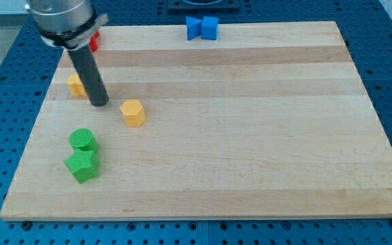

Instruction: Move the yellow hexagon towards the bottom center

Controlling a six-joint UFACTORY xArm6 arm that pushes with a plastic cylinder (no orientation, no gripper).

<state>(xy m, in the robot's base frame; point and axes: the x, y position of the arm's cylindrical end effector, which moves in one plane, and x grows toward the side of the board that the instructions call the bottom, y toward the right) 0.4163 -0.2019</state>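
my tip (99, 103) left of yellow hexagon (133, 113), open board (264, 156) rightward

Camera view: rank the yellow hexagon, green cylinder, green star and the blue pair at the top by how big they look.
1. Green star.
2. Blue pair, counted as one shape.
3. Green cylinder and yellow hexagon look alike; unranked.
The green blocks sit nearer the view's bottom, possibly inflating them.

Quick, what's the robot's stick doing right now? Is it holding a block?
My tip: no gripper, holds nothing; it stands just left of the yellow hexagon block, with a small gap between them.
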